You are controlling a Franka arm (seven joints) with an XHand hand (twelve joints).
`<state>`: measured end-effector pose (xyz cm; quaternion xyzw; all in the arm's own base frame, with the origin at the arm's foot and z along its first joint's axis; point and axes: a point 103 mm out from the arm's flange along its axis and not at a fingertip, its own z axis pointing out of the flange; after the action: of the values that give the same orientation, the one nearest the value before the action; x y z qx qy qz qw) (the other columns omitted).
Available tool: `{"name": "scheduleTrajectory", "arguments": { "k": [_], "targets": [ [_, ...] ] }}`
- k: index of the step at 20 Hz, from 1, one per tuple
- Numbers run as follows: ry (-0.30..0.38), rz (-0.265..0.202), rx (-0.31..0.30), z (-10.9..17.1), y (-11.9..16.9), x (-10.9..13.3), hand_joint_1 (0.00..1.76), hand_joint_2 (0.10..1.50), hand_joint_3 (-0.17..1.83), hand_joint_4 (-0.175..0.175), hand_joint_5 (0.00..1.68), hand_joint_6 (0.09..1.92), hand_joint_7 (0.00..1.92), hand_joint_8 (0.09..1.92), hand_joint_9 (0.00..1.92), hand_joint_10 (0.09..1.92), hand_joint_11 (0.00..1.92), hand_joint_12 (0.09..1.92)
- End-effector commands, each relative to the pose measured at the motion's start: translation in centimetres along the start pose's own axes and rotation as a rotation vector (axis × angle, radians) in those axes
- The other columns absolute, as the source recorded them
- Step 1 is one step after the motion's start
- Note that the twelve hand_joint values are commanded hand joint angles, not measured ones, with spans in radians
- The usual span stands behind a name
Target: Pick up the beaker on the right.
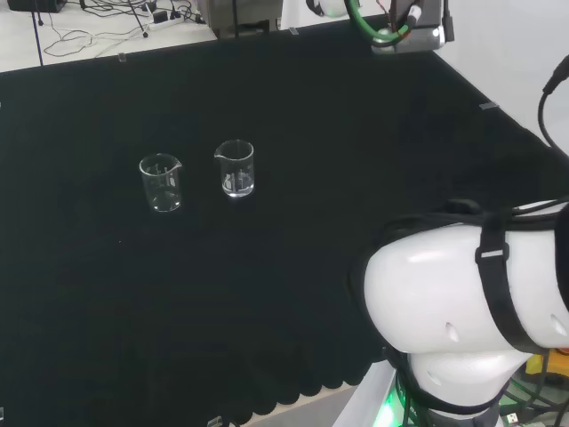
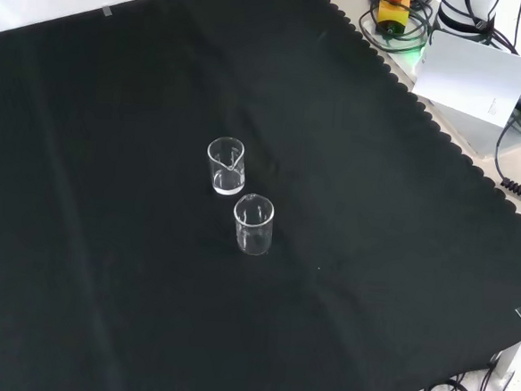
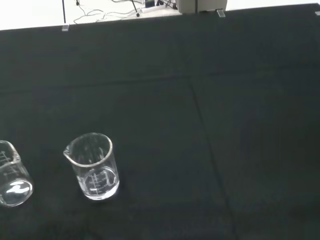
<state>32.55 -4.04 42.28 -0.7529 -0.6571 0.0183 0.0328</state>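
Two small clear glass beakers with spouts stand upright and close together on the black cloth. In the head view one beaker (image 1: 236,169) stands to the right of the other beaker (image 1: 162,184). The front view has the first beaker (image 2: 227,166) farther off and the second beaker (image 2: 253,224) nearer the camera. In the wrist view one beaker (image 3: 93,167) shows whole, well apart from the camera, and the other beaker (image 3: 12,175) is cut by the picture's edge. The right one in the head view holds a little clear liquid; the other looks empty.
The arm's white links (image 1: 462,311) fill the head view's lower right, and its wrist end with a green cable (image 1: 400,31) hangs high over the cloth's far right. The cloth's scalloped edge (image 2: 443,137), a white box (image 2: 478,85) and cables lie at the front view's right.
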Motion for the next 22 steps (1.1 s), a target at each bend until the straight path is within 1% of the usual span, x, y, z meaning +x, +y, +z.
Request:
{"name": "scheduleTrajectory", "arguments": {
  "k": [1, 3, 5, 9, 12, 14, 15, 16, 18, 19, 21, 22],
  "targets": [
    [0.041, 0.01, 0.023, 4.8, 3.3, -2.7, 0.29, 1.21, 0.25, -0.006, 0.26, 0.09, 0.03, 0.49, 0.17, 0.64, 0.0, 1.32],
    [0.077, -0.005, 0.025, 6.3, 4.3, -2.9, 0.32, 1.19, 0.25, -0.008, 0.26, 0.09, 0.04, 0.5, 0.19, 0.65, 0.0, 1.34],
    [0.097, -0.023, 0.029, 7.8, 5.4, -3.4, 0.35, 1.18, 0.25, -0.009, 0.26, 0.09, 0.04, 0.5, 0.2, 0.65, 0.0, 1.35],
    [0.141, -0.044, 0.063, 11.0, 7.4, -3.8, 0.44, 1.11, 0.23, -0.009, 0.26, 0.09, 0.07, 0.52, 0.24, 0.67, 0.0, 1.39],
    [0.148, -0.069, 0.083, 12.9, 8.7, -3.6, 0.48, 1.07, 0.23, -0.006, 0.27, 0.09, 0.08, 0.53, 0.25, 0.67, 0.0, 1.4],
    [0.128, -0.086, 0.094, 14.0, 9.6, -3.2, 0.49, 1.05, 0.23, -0.005, 0.27, 0.09, 0.09, 0.53, 0.26, 0.67, 0.01, 1.4],
    [0.129, -0.093, 0.101, 14.5, 10.1, -2.9, 0.5, 1.05, 0.23, -0.006, 0.27, 0.09, 0.09, 0.53, 0.26, 0.67, 0.01, 1.4],
    [0.128, -0.105, 0.108, 15.1, 10.6, -2.6, 0.5, 1.04, 0.23, -0.006, 0.27, 0.09, 0.09, 0.54, 0.26, 0.67, 0.01, 1.4],
    [0.153, -0.14, 0.119, 17.0, 11.6, -1.7, 0.54, 1.0, 0.22, -0.008, 0.27, 0.09, 0.08, 0.54, 0.26, 0.67, 0.01, 1.4],
    [0.163, -0.172, 0.128, 18.3, 12.1, -1.0, 0.56, 0.98, 0.22, -0.009, 0.26, 0.09, 0.08, 0.54, 0.26, 0.67, 0.0, 1.4],
    [0.165, -0.202, 0.143, 19.7, 12.6, -0.5, 0.62, 0.93, 0.21, -0.011, 0.25, 0.09, 0.07, 0.53, 0.25, 0.66, 0.0, 1.37],
    [0.173, -0.229, 0.162, 21.1, 13.1, 0.1, 0.65, 0.9, 0.2, -0.012, 0.25, 0.09, 0.08, 0.54, 0.25, 0.66, 0.0, 1.36]
  ]
}}
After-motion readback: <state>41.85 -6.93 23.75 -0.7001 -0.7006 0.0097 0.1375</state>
